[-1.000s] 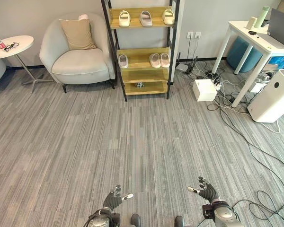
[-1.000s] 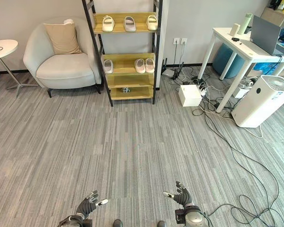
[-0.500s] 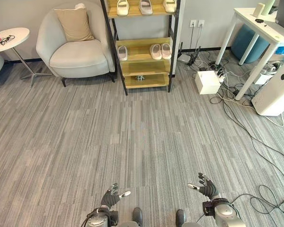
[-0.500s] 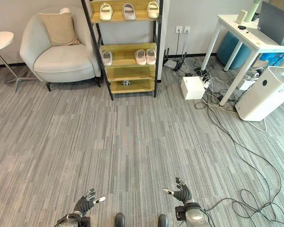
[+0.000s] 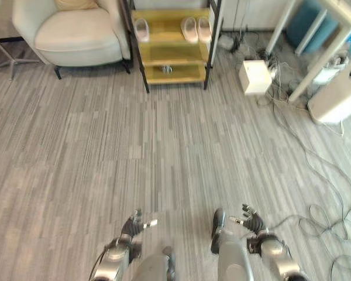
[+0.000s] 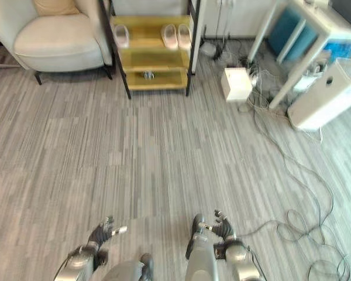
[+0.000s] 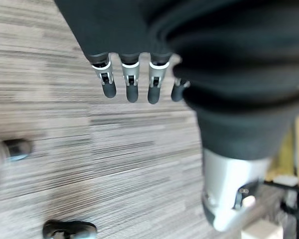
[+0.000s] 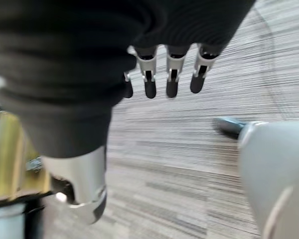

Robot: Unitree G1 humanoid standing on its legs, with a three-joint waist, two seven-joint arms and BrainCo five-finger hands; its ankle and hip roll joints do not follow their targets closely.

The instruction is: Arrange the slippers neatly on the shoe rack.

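The wooden shoe rack (image 5: 171, 54) with a black frame stands far ahead against the wall. On its middle shelf lie a single pale slipper (image 5: 141, 28) on the left and a pair of pale slippers (image 5: 196, 28) on the right. A small dark object (image 5: 167, 69) rests on the shelf below. My left hand (image 5: 133, 225) and right hand (image 5: 251, 222) hang low over the grey carpet, far from the rack. Both are open with straight fingers (image 7: 130, 82) (image 8: 172, 74) and hold nothing.
A light armchair (image 5: 76, 35) stands left of the rack. Right of it are a white box (image 5: 254, 76), a white table's legs (image 5: 307, 64), an air purifier (image 5: 342, 93) and loose cables (image 5: 316, 187) across the carpet.
The camera has tipped downward, so the rack now sits at the picture's top edge. Both hands keep the same open pose low in front.
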